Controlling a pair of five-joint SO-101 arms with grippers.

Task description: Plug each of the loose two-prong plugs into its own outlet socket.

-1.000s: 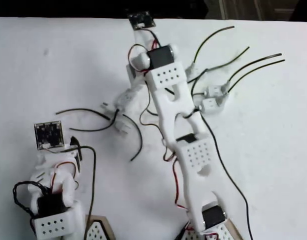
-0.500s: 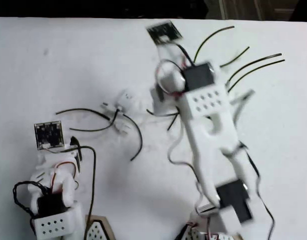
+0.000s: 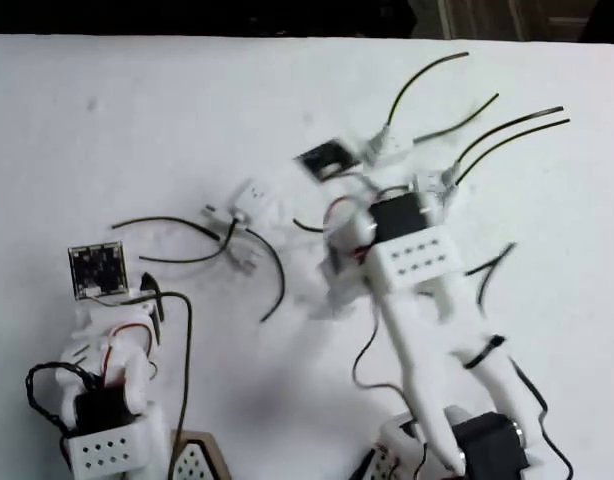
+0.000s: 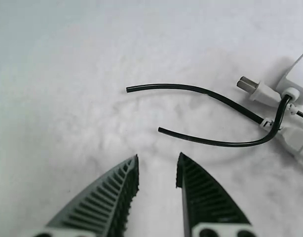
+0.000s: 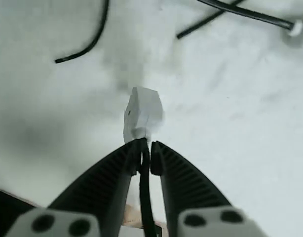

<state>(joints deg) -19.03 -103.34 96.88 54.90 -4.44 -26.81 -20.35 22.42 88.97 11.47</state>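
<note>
My right gripper [image 5: 146,145] is shut on a thin black cord just behind a small white connector block [image 5: 143,113], which hangs above the table. In the high view that arm [image 3: 412,255] stands right of centre. My left gripper [image 4: 157,165] hovers open over bare table, nothing between its fingers. Ahead of it lie a white two-prong plug [image 4: 255,90], a white socket body [image 4: 300,74] and two black cords [image 4: 201,91]. From above, that socket [image 3: 252,195] and plugs [image 3: 239,255] lie mid-table, apart from the left arm [image 3: 112,340] at the near left.
Two more white sockets [image 3: 387,148] [image 3: 434,185] with long black cords [image 3: 507,125] lie at the far right. A loose black cord [image 3: 275,275] curves across the middle of the table. The table's far edge runs along the top of the high view.
The right arm has pulled back from the far middle of the table toward its base and swung right, blurred in motion. The left arm has not moved.
</note>
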